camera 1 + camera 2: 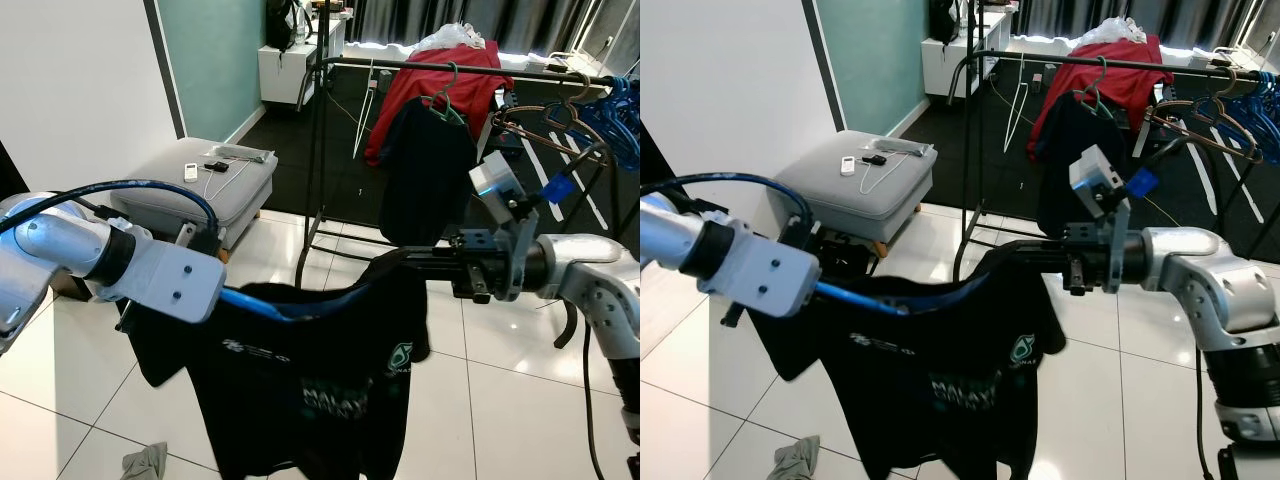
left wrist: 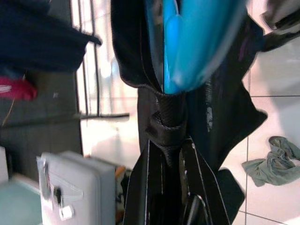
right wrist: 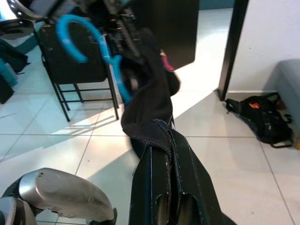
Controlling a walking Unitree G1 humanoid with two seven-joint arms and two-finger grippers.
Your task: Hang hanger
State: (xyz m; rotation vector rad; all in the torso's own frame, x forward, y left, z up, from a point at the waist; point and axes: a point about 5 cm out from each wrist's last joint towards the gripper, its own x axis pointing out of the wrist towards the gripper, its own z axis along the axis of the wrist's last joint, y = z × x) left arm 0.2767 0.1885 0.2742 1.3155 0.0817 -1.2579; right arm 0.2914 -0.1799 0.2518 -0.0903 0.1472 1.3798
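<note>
Black shirt (image 1: pixel 300 380) hangs on a blue hanger (image 1: pixel 290 305), stretched in the air between the robot's two arms above the white tiled floor (image 1: pixel 500 400). The left claw (image 2: pixel 171 126) is clamped on one shoulder of the shirt beside the blue hanger. The right claw (image 3: pixel 161 140) is closed on the other shoulder's fabric, with the hanger's hook (image 3: pixel 77 37) beyond it. Behind stands a clothes rack (image 1: pixel 420 65) with a red garment (image 1: pixel 440 80), a dark shirt (image 1: pixel 425 170) and empty hangers (image 1: pixel 570 125). A grey stool (image 1: pixel 195 190) sits near the wall.
</note>
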